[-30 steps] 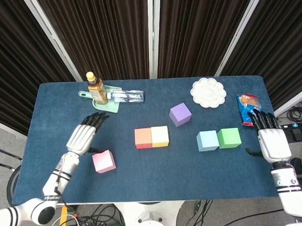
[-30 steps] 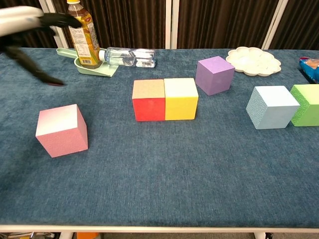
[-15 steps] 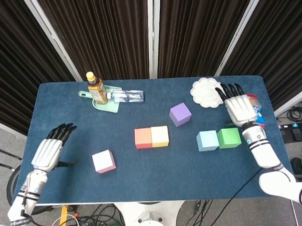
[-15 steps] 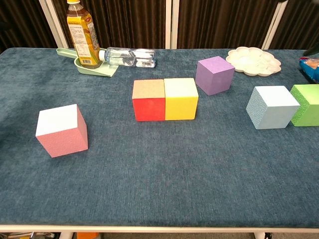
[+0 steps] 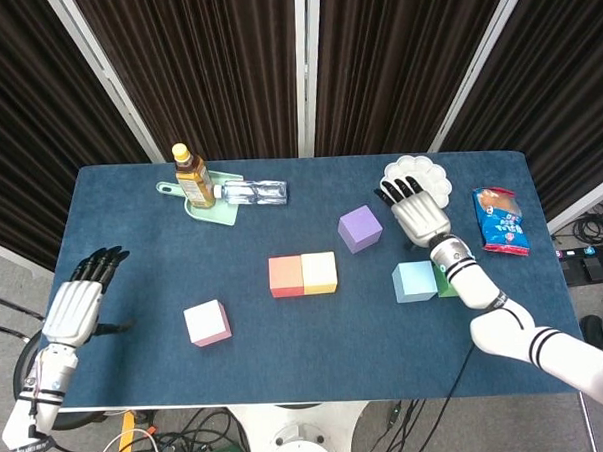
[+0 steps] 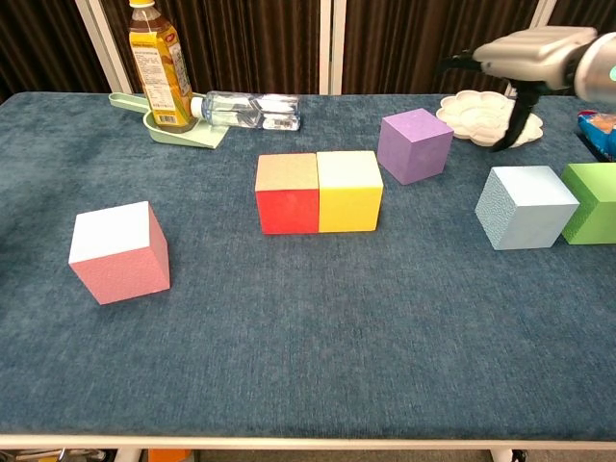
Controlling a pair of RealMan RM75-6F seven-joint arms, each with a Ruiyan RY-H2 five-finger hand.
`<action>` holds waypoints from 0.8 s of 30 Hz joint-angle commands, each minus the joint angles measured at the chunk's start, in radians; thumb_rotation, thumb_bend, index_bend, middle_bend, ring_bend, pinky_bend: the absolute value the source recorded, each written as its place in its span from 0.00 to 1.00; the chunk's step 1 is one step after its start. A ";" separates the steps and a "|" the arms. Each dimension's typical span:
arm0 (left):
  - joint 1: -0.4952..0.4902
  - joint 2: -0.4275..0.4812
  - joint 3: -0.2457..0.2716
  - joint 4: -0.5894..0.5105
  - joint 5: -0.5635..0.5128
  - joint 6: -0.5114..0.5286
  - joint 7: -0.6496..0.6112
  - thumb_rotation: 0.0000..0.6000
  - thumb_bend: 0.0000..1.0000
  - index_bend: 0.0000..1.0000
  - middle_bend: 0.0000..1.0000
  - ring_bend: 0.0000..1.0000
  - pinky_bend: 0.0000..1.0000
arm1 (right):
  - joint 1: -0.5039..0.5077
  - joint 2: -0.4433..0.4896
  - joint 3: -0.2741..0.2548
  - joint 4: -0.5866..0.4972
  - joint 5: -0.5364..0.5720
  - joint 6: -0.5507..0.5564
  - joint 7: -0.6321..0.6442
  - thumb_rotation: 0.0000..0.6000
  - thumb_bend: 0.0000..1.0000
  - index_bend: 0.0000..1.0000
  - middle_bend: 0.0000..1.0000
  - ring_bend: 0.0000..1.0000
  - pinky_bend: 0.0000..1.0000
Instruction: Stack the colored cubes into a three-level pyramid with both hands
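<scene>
A red cube (image 5: 286,276) and a yellow cube (image 5: 319,272) sit side by side, touching, mid-table. A purple cube (image 5: 360,228) lies behind them to the right. A light blue cube (image 5: 414,281) touches a green cube (image 6: 592,200) further right. A pink cube (image 5: 207,322) stands alone at the left. My right hand (image 5: 415,212) hovers open, palm down, between the purple cube and the blue cube, holding nothing. My left hand (image 5: 77,304) is open at the table's left edge, apart from the pink cube; the chest view does not show it.
A tea bottle (image 5: 192,178) stands on a green tray (image 5: 209,210) at the back left, with a clear water bottle (image 5: 252,192) lying beside it. A white palette dish (image 5: 427,179) and a snack packet (image 5: 499,218) sit at the back right.
My right hand swung from the front right down and leftward to above the purple and blue cubes. My left hand drew back from the pink cube to the left edge.
</scene>
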 commanded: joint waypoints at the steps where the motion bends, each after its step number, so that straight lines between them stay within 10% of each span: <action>1: 0.004 -0.002 -0.003 0.006 0.001 0.000 0.001 1.00 0.00 0.09 0.05 0.00 0.11 | 0.040 -0.047 -0.011 0.057 -0.028 -0.032 0.042 1.00 0.00 0.00 0.05 0.00 0.00; 24: 0.040 -0.002 -0.014 0.037 0.030 -0.010 -0.058 1.00 0.00 0.09 0.05 0.00 0.11 | 0.100 -0.144 -0.024 0.167 -0.069 0.019 0.139 1.00 0.09 0.00 0.41 0.00 0.00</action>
